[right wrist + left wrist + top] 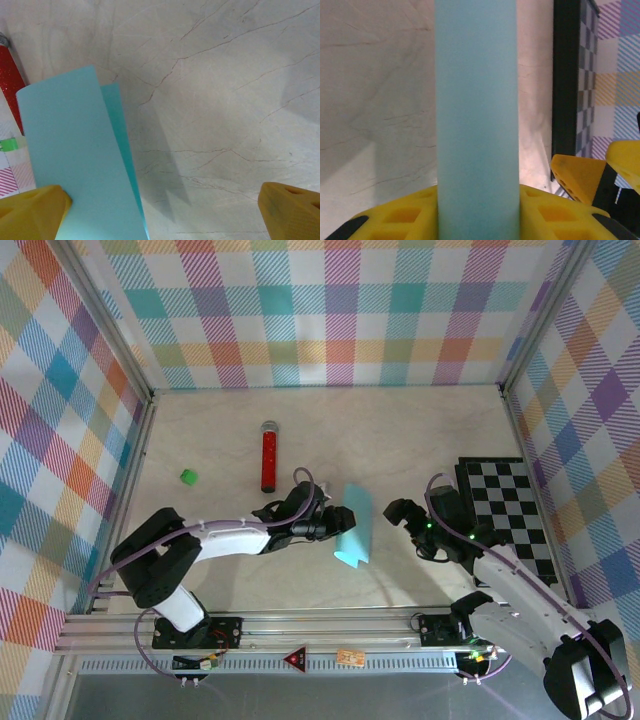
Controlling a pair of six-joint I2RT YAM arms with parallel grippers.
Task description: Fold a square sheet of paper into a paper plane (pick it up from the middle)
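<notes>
Tabletop [400, 430] of pale, marbled surface, seen from above, with both arm bases at its near edge. Checkered board [510, 515], black and white, lies flat at the right side of the table, against the wall.

Left arm [220, 538] runs low from its base at the lower left, elbow bent out to the left, forearm stretched rightward toward the table's middle. Right arm [520, 585] climbs from the lower right corner and reaches up and to the left, passing over the near left corner of the board.

Left gripper [328, 523] points right, its jaws drawn narrow on the square sheet of paper [353, 538], which it grips at the left edge. Right gripper [402, 525] faces the sheet from the right with its jaws spread wide, holding nothing. In the right wrist view its yellow fingers [292, 205] stand at opposite lower corners, the left one just beside the sheet.

Sheet, light cyan, sits near the middle of the table between the two grippers, bent over on itself into a narrow upright loop. In the left wrist view it rises as a tall band from between the yellow fingers [400, 217].

Red glittery tube [268, 458] lies lengthwise on the table behind the left gripper, apart from the sheet. Green block [187, 477] rests farther left, well apart from both.
</notes>
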